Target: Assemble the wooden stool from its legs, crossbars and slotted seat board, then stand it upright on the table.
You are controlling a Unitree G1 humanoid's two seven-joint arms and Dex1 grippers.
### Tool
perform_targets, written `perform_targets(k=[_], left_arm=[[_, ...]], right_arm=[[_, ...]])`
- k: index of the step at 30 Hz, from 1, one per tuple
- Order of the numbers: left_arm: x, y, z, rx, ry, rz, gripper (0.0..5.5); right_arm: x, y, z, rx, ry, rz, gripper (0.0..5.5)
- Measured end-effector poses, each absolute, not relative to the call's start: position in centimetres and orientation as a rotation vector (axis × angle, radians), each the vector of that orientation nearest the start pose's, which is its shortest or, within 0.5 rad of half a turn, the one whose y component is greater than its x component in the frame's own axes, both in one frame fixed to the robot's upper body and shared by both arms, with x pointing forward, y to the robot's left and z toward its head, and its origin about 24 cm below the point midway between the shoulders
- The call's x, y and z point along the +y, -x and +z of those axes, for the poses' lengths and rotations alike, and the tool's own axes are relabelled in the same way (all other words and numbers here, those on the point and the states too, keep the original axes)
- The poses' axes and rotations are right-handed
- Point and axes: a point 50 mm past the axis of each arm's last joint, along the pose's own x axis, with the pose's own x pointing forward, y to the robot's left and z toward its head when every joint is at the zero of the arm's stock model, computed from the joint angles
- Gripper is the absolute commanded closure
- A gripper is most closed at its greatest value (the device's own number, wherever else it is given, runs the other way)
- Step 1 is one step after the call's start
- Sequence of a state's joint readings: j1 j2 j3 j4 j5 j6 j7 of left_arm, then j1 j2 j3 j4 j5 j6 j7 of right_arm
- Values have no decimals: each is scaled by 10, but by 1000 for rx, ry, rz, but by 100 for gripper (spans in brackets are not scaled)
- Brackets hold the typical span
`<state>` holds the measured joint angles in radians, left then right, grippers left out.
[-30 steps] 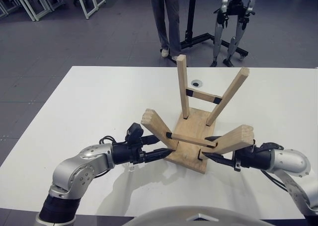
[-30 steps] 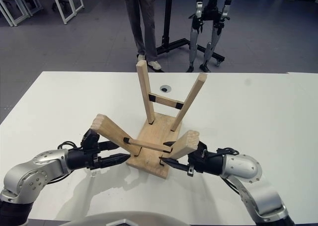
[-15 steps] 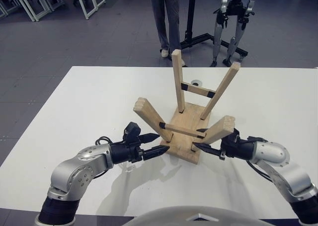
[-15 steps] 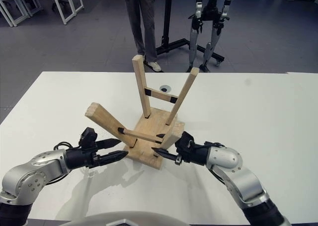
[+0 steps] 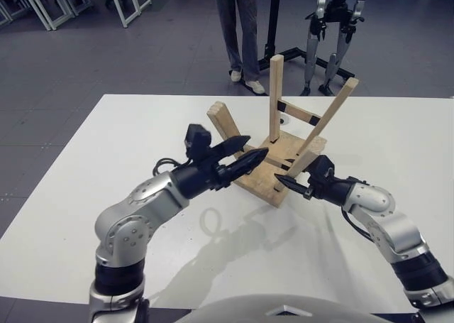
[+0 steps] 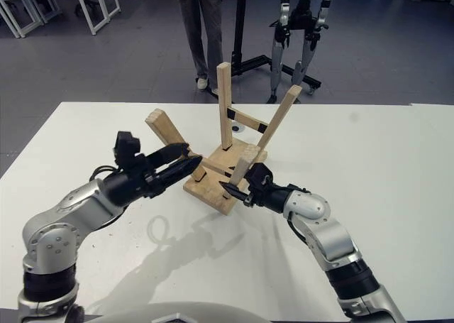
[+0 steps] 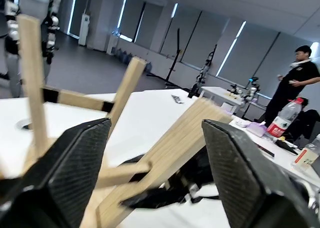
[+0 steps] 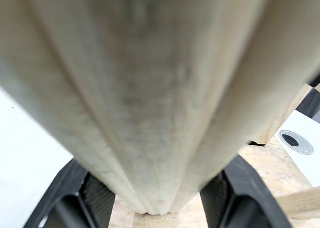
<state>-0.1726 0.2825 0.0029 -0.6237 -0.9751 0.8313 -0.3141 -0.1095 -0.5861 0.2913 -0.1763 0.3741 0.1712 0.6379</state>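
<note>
Stool (image 5: 273, 175) of pale, square-cut wood sits upside down near the middle of the counter's (image 5: 106, 167) far edge. Its flat seat board (image 6: 213, 195) is underneath and the legs (image 5: 276, 96) splay upward, the far pair joined by a black-tipped crossbar (image 5: 301, 114). The right gripper (image 5: 280, 181) has its jaws clamped on the near right leg (image 8: 150, 87). The left gripper (image 5: 257, 145) hangs beside the near left leg (image 5: 225, 124), jaws spread and holding nothing. The smooth white counter stretches wide toward its left and near edges.
</note>
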Motion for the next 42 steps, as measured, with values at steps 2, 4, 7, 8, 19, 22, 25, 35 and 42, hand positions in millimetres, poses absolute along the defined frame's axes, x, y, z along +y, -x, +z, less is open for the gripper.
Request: perform_targets(k=[2, 4, 7, 8, 19, 22, 25, 35, 42], left_arm=[[82, -223, 162, 66, 358, -943, 264], [71, -234, 152, 80, 230, -813, 264], [70, -253, 143, 48, 52, -601, 264], [72, -259, 146, 14, 12, -549, 264], [25, -248, 126, -12, -277, -723, 264], [22, -255, 121, -68, -513, -732, 264], [20, -256, 121, -102, -567, -727, 264], [18, -258, 190, -179, 181, -768, 264], [125, -286, 285, -463, 305, -483, 264]], right_arm=[[-144, -242, 77, 115, 215, 977, 347], [-144, -243, 77, 116, 216, 979, 347], [-144, -246, 78, 120, 219, 978, 347], [-144, -246, 78, 120, 220, 978, 347], [-144, -247, 78, 124, 220, 982, 347], [-144, -247, 78, 125, 220, 981, 347], [-144, -247, 78, 125, 220, 981, 347], [-144, -248, 77, 125, 213, 986, 347], [-161, -257, 80, 162, 211, 1051, 347]])
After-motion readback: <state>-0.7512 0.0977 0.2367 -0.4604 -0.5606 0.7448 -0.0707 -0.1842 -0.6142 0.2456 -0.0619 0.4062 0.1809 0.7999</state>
